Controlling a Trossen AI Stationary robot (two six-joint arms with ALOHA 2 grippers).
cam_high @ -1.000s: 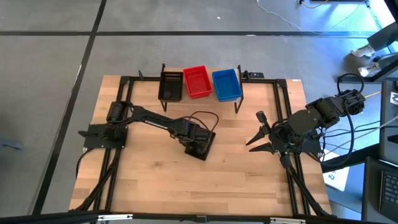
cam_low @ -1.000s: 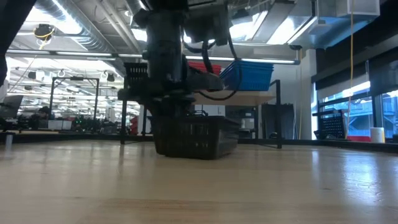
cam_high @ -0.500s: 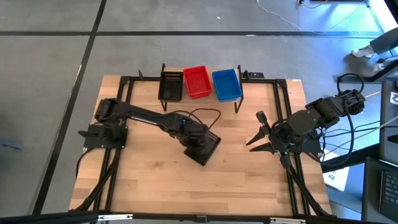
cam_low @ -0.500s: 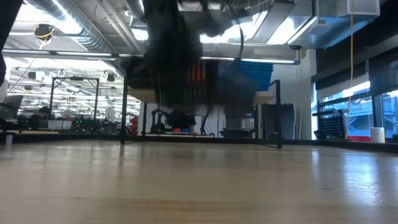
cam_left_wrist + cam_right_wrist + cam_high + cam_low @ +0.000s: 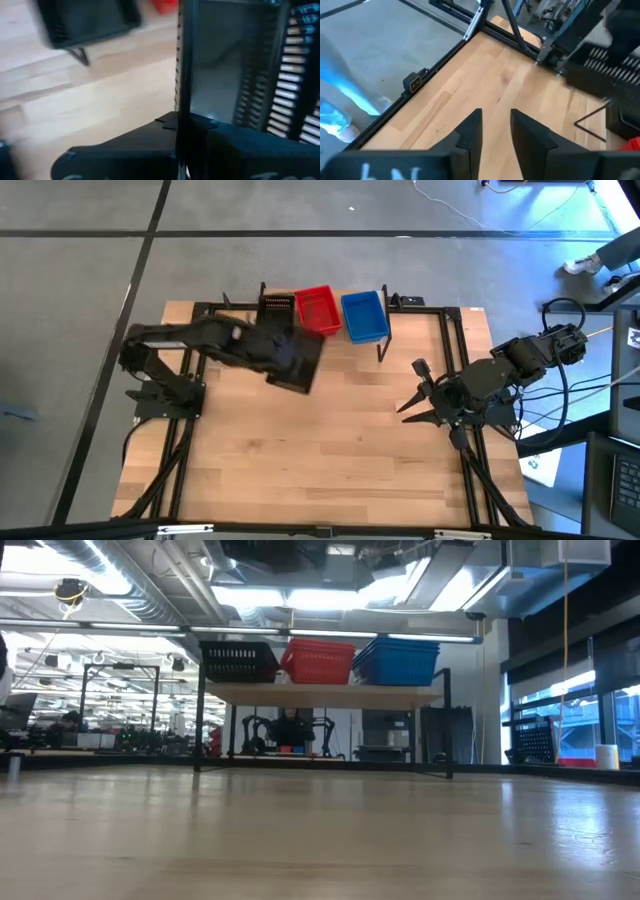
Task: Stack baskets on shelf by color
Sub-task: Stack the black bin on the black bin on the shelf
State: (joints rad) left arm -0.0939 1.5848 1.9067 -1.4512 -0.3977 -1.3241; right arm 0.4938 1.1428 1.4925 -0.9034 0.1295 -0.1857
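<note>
My left gripper (image 5: 283,356) is shut on a black perforated basket (image 5: 298,364), held in the air just on the near side of the shelf (image 5: 330,696). On the shelf's plank stand black baskets (image 5: 275,317), red baskets (image 5: 318,310) and blue baskets (image 5: 364,316), side by side on their bases. In the low view the held basket shows only as a dark shape (image 5: 290,548) at the top. My right gripper (image 5: 410,393) waits open at the table's right side. My left gripper (image 5: 180,127) pinches one wall of the black basket at its rim (image 5: 180,75), one finger inside the hollow (image 5: 215,75) and one outside. The fingers come from above. The basket is lifted clear of the table and hangs below the gripper.
Black frame rails (image 5: 455,350) run along the table's sides and far edge. The wooden tabletop (image 5: 330,450) lies bare on the near side of the shelf. Cables trail from the right arm (image 5: 520,365) past the table's right edge.
My left gripper has lifted the black basket off the middle of the table and carried it up and toward the far edge and the left, close to the shelf's black baskets. The basket now hangs clear of the table; the hold has tightened shut.
</note>
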